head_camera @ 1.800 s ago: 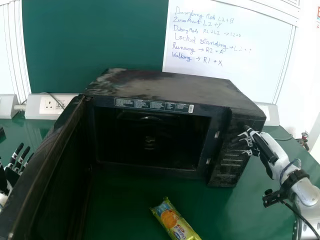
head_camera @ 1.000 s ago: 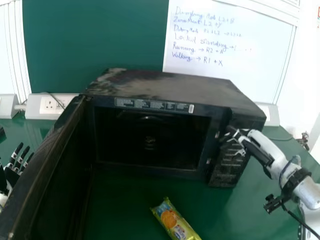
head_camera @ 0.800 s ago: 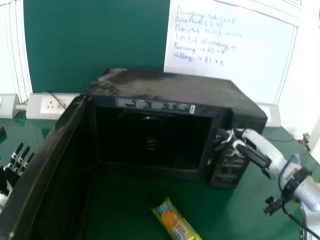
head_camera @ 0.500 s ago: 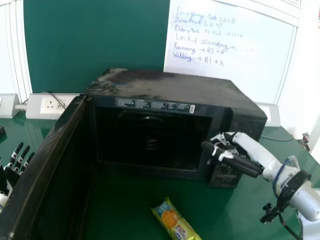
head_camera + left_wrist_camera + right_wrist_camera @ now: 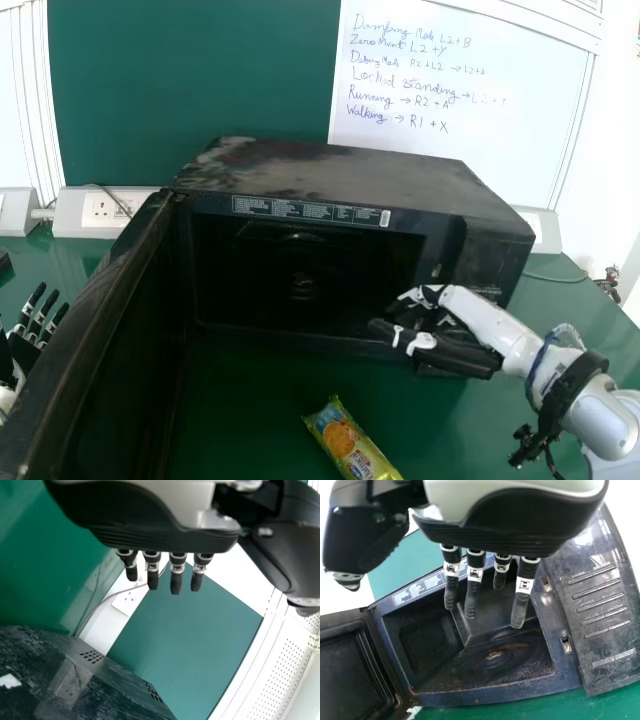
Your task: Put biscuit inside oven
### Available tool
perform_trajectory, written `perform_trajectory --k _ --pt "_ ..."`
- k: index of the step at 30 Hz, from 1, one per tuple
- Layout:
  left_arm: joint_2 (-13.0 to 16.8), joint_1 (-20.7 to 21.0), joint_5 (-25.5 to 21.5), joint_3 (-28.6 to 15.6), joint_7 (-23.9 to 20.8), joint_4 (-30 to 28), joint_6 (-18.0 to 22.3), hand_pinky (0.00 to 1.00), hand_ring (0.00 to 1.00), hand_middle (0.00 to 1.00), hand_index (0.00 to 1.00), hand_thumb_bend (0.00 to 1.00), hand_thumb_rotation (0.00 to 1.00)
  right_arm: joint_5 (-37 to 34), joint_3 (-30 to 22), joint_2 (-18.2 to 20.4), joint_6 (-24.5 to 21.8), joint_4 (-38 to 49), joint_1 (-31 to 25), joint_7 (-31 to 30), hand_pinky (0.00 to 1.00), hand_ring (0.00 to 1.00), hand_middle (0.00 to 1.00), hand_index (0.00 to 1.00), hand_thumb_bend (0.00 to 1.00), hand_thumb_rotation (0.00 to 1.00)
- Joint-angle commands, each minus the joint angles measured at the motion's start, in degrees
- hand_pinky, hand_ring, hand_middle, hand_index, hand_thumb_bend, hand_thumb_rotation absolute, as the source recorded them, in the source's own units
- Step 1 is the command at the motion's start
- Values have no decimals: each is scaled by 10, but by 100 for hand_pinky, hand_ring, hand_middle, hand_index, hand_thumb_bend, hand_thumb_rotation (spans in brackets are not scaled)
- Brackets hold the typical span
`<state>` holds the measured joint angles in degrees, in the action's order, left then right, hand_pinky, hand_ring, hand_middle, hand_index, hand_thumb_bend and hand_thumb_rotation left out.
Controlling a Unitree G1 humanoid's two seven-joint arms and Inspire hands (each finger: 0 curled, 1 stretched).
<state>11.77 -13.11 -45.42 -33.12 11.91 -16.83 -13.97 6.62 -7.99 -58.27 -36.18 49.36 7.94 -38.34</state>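
"Head view: what sits closest?"

"Door [image 5: 90, 330] of the microwave, swung wide on the left, and the biscuit packet [image 5: 350, 437], lying aslant on the green surface [image 5: 250, 430], outside the oven and in front of its opening."

"And the left hand [image 5: 22, 352]?"

"Past the door's outer side, fingers [image 5: 177, 580] straight and spread a little."

"Right hand [image 5: 455, 356]?"

"Beyond the packet, in front of the opening's right side and the control panel [image 5: 605, 605]. Its fingers [image 5: 520, 610] are extended, slightly apart. Whether they touch the oven, I can't tell."

"Farther in?"

"Microwave oven [image 5: 350, 175], dark and scuffed on top, a label strip [image 5: 300, 210] above its opening. Right wrist view shows a round fitting [image 5: 495, 655] on its stained floor."

"Behind it?"

"Wall socket [image 5: 98, 209] at left, green panel [image 5: 190, 90], then a white sheet [image 5: 450, 100] with blue handwriting."
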Motion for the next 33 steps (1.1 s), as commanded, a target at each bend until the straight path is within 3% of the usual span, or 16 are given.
perform_trajectory --k 1,8,12,20,25,30,33 --pt "3 0 4 1 -1 -4 2 87 93 95 99 90 42 13 11 -14 4 15 4 -7 64 74 79 80 94 38" --pt "1 1 -5 -1 -4 -5 -3 87 93 95 100 90 41 52 36 -36 -2 42 4 -25 65 77 80 81 96 37" --pt "4 -1 0 0 -1 -5 0 87 93 95 99 90 42 56 50 -55 -15 50 15 -53 71 80 83 83 95 36" --pt "4 -1 -15 -6 -5 -8 -10 87 93 95 100 90 40 76 78 -91 12 49 39 -101 80 84 85 86 97 47" --pt "8 -1 -5 -5 -1 -4 -4 87 93 95 100 90 42 82 97 -101 9 49 56 -130 75 83 85 86 100 50" --pt "7 0 -11 -5 -5 -9 -10 87 93 96 100 89 42 96 125 -103 60 29 74 -148 77 82 84 84 100 54" --pt "9 0 -8 -4 -4 -7 -8 87 94 96 100 89 42 117 147 -100 81 23 88 -159 70 78 81 84 100 58"
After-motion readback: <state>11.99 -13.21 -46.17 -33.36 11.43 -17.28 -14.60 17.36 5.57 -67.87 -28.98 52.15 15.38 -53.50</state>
